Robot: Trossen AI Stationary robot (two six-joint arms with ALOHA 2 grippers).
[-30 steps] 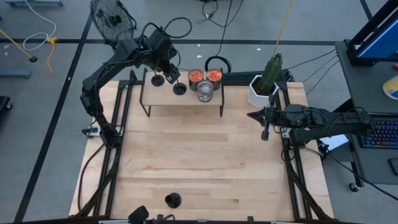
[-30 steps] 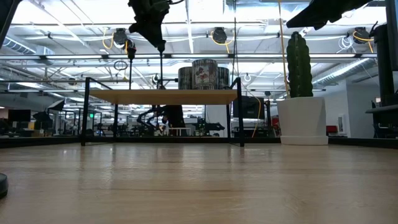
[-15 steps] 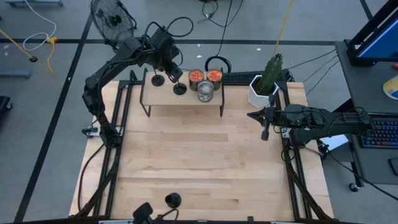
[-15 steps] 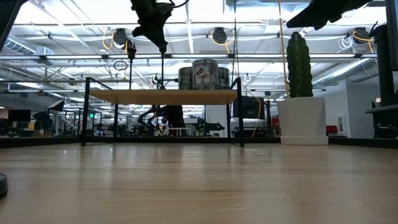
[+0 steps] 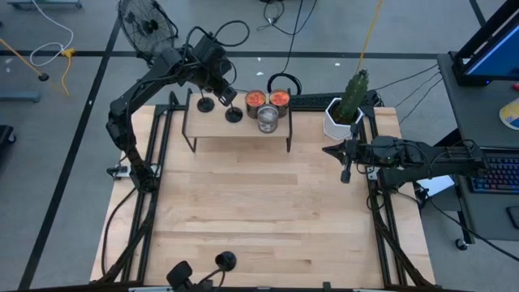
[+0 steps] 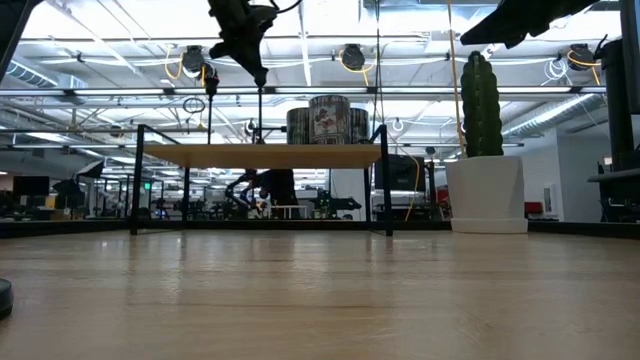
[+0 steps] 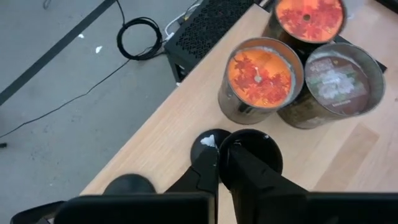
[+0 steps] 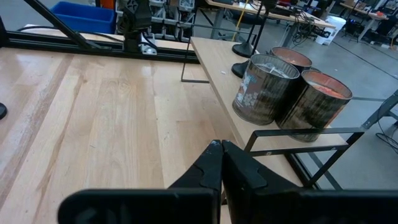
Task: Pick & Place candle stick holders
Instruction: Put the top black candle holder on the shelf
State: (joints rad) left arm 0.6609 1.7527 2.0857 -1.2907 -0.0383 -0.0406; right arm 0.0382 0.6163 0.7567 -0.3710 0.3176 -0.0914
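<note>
Grey concrete floor (image 5: 73, 122) around the bench, crossed by dark tape lines. At eleven o'clock, a black fan (image 5: 144, 24); at three o'clock, a desk with keyboard (image 5: 496, 172). Beyond, an open workshop under bright ceiling lights (image 6: 352, 55), with white rafters and distant benches.

A robotics lab in a big open industrial hall; the wooden table (image 5: 259, 203) sits in a black metal frame on a grey concrete floor (image 5: 65, 146) strewn with cables (image 5: 280, 16). Behind it run rows of benches (image 6: 60, 195) under ceiling light strips (image 6: 420, 45); a keyboard (image 5: 496, 174) and fan (image 5: 146, 24) stand beside the rig.
</note>
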